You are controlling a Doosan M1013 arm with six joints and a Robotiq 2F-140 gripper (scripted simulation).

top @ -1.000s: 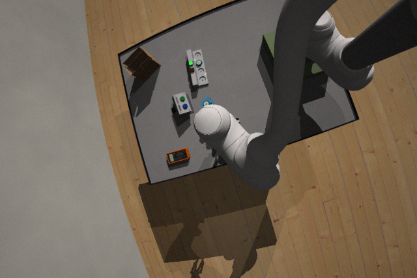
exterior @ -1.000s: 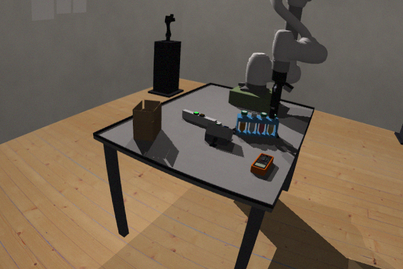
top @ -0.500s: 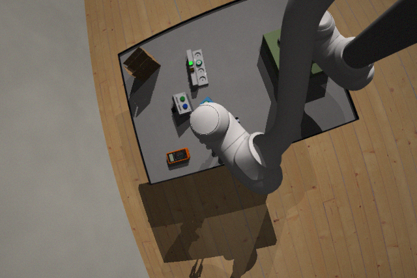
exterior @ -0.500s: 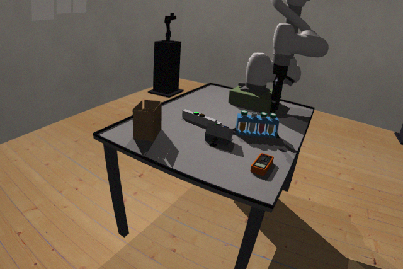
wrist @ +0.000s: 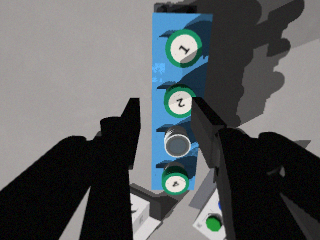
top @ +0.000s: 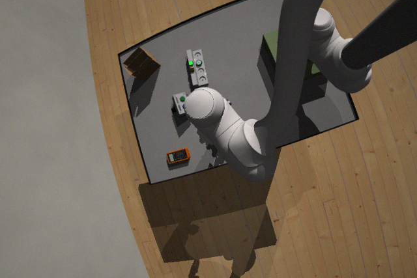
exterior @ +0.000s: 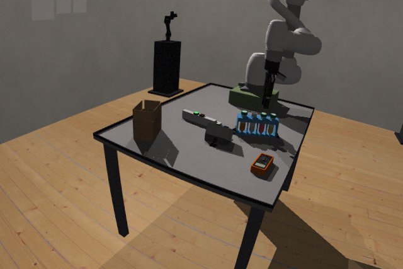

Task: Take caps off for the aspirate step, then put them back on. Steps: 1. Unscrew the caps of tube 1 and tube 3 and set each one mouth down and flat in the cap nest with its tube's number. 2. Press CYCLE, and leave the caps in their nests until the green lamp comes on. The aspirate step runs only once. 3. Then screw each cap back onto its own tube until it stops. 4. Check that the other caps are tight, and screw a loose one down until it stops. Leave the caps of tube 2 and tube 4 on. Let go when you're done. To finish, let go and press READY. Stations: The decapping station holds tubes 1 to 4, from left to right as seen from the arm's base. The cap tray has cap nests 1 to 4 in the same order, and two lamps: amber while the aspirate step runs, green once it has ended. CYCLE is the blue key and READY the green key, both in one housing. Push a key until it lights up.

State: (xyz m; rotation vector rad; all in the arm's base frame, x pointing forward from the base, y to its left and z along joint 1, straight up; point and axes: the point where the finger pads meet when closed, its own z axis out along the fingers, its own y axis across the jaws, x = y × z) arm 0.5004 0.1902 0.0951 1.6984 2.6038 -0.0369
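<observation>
Green-rimmed cap 3 [top: 199,63] is seen in its tray nest mid-table, well apart from uncapped tube 3 [wrist: 177,144]. Gripper [wrist: 167,117] hangs empty, fingers partly apart. Cap judged light, rigid, slippery; its rim should be pinched.

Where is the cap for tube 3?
Cap 3 sits in the cap tray, in the nest beside the green lamp, in the top view. In the wrist view tube 3 stands open between caps 2 and 4.
</observation>
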